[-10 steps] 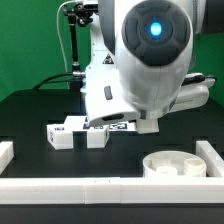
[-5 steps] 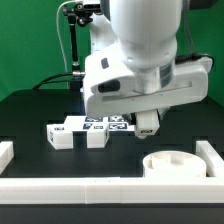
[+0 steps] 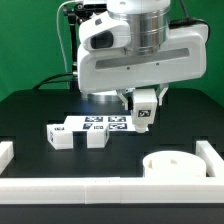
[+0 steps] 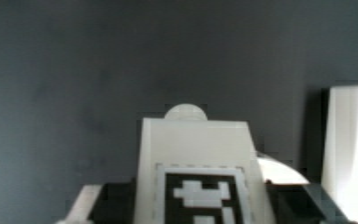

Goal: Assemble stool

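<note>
Holding: your two-finger gripper (image 3: 145,101) is clamped on a short blocky white plastic leg (image 3: 146,114), above the black table (image 3: 30,115).
Wrist view: its black-and-white tag (image 4: 201,195) faces the camera.
Other legs: tagged white blocks (image 3: 88,130) lie clustered toward the exterior view's left.
Seat: thick round white disc (image 3: 175,164) on the table, exterior view's right, near the white border rail (image 3: 100,186).

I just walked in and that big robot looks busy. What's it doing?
The robot's gripper holds one white stool leg in the air above the black table. The other legs lie bunched together on the table. The round seat sits by itself toward the exterior view's right. No leg is joined to the seat yet.
</note>
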Robot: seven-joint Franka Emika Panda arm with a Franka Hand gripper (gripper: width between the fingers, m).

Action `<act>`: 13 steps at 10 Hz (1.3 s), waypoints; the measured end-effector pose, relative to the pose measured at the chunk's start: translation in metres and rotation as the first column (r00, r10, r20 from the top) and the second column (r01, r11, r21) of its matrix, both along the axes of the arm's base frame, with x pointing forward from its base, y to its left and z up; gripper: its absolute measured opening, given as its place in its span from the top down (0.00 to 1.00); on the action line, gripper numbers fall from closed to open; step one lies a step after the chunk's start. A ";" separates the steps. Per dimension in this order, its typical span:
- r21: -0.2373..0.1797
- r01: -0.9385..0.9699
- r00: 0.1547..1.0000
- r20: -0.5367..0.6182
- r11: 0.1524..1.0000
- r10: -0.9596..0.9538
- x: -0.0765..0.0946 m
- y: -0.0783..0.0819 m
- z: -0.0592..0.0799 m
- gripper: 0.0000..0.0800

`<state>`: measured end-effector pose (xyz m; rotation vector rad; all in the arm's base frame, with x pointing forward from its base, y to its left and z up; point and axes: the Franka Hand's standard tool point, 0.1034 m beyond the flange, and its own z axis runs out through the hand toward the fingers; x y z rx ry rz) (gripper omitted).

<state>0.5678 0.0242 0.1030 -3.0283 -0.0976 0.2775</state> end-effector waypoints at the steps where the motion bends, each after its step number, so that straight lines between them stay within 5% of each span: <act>1: -0.009 0.009 0.995 0.098 1.000 -0.008 0.008 -0.002 0.000 0.57; 6: -0.008 0.035 0.925 0.378 0.999 -0.029 0.026 -0.003 0.000 0.57; 9: -0.009 0.024 0.930 0.367 1.000 -0.019 0.024 0.003 -0.009 0.57; 13: 0.004 -0.017 0.926 0.377 1.000 0.014 0.067 0.028 -0.017 0.57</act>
